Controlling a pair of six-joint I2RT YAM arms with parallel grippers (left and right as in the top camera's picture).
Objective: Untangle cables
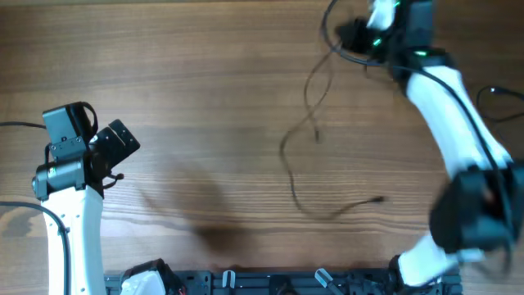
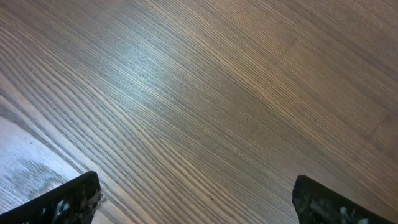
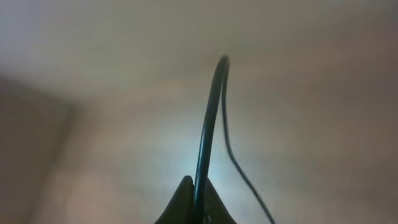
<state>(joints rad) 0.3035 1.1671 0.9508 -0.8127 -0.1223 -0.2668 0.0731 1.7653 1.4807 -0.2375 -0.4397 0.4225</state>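
Thin black cables (image 1: 286, 157) trail across the wooden table from the upper right down to a small plug end (image 1: 378, 199); a short branch ends near the middle (image 1: 318, 136). At the table's far right edge my right gripper (image 1: 355, 34) is shut on the upper end of a cable. In the right wrist view that cable (image 3: 208, 124) rises straight up from between the closed fingers of the right gripper (image 3: 198, 188), arches over, and a thinner strand (image 3: 239, 168) drops back down to the right. At the left, far from the cables, my left gripper (image 1: 115, 144) (image 2: 196, 202) stands open above bare wood.
A dark rack (image 1: 270, 283) runs along the near table edge. Thicker arm cables (image 1: 495, 92) loop at the right, beside the white right arm (image 1: 446, 106). The left arm's base (image 1: 74, 229) stands at the near left.
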